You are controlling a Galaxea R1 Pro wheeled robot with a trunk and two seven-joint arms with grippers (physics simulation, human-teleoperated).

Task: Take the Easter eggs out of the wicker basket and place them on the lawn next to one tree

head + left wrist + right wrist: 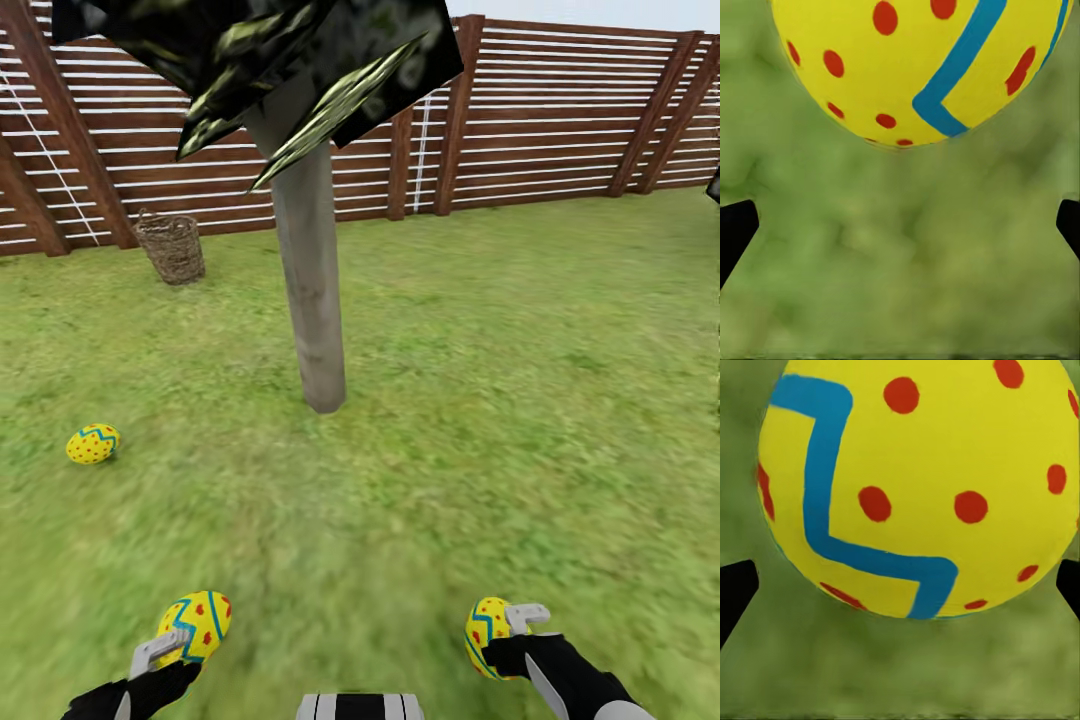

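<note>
The head view looks down over a lawn (520,420) with a slim grey tree (312,300) standing a little left of the middle, its dark, blocky leaves hanging over the top of the trunk. Behind it runs a brown slat fence (560,130). A wicker basket (172,247) stands upright on the grass close to the fence, well to the left of the tree and well apart from it; what lies inside it cannot be seen from here.

One egg (93,443) lies on its side on the grass, to the left of the trunk's foot and somewhat nearer the robot, with open grass between it and the trunk.

At the bottom of the head view both arms reach forward. The left pincer (180,640) is open and empty, with a second egg (197,623) on the grass just ahead of it; in the left wrist view this egg (916,67) sits beyond the two dark fingertips (735,229) at the picture's edges, with blurred green grass behind it. The right pincer (505,630) is open and empty, with a third egg (486,630) also on the grass in front of it; in the right wrist view that egg (919,487) shows its blue zigzag and red dots, with the fingertips (736,585) at either side.

Both these eggs are on the robot's side of the tree, well short of the trunk.
</note>
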